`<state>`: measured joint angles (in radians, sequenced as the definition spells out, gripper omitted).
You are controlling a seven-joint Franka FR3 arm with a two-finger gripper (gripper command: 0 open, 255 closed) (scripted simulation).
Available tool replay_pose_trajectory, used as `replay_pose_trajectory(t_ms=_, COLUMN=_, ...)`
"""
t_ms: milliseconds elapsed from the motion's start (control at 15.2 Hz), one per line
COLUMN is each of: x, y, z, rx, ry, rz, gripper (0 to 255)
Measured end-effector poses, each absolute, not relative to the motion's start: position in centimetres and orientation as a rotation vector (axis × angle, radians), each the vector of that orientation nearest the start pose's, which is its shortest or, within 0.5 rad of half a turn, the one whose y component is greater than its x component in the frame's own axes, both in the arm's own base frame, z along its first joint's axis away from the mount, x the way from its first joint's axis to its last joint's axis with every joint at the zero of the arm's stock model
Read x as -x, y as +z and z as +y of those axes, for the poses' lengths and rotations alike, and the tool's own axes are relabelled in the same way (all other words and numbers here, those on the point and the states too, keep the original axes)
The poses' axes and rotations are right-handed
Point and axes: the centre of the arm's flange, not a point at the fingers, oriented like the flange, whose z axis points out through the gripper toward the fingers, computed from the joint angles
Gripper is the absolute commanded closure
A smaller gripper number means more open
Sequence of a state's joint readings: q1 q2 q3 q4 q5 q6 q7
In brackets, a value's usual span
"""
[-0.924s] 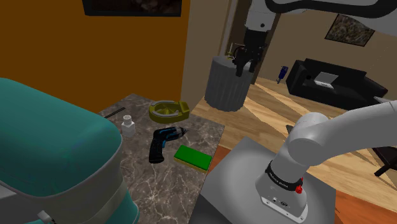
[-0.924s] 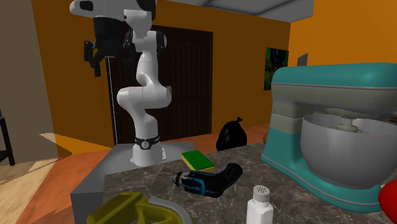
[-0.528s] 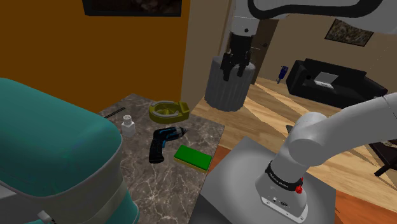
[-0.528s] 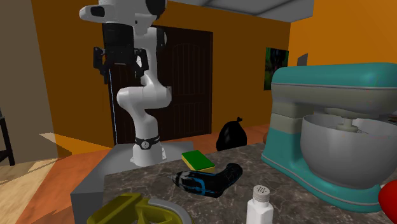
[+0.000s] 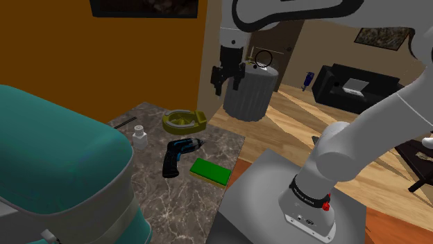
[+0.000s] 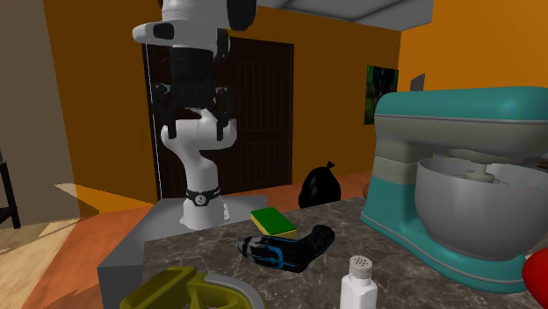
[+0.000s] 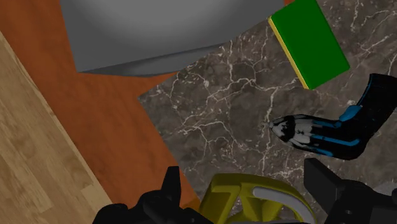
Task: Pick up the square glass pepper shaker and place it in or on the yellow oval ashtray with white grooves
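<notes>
High over the table's [image 5: 186,202] ashtray end | gripper [image 5: 226,78] has swung in from the floor side, fingers wide apart, empty | pepper shaker [image 5: 139,136] upright near the ashtray [image 5: 184,120], untouched | approach only, descent pending

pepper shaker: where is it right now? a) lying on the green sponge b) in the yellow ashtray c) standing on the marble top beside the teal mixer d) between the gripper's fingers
C: the pepper shaker stands upright on the marble top next to the teal mixer, apart from the yellow ashtray, while the open gripper hangs high in the air holding nothing.
</notes>
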<state>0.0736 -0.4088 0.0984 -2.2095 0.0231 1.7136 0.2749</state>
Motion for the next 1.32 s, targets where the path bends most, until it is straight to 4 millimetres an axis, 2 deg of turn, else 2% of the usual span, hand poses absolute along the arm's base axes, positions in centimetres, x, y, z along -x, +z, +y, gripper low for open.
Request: replay_pose_trajectory(t_ms=1320, x=-57.9, y=42.0, z=26.5, rx=3.165, ry=0.242, rz=0.156, gripper=0)
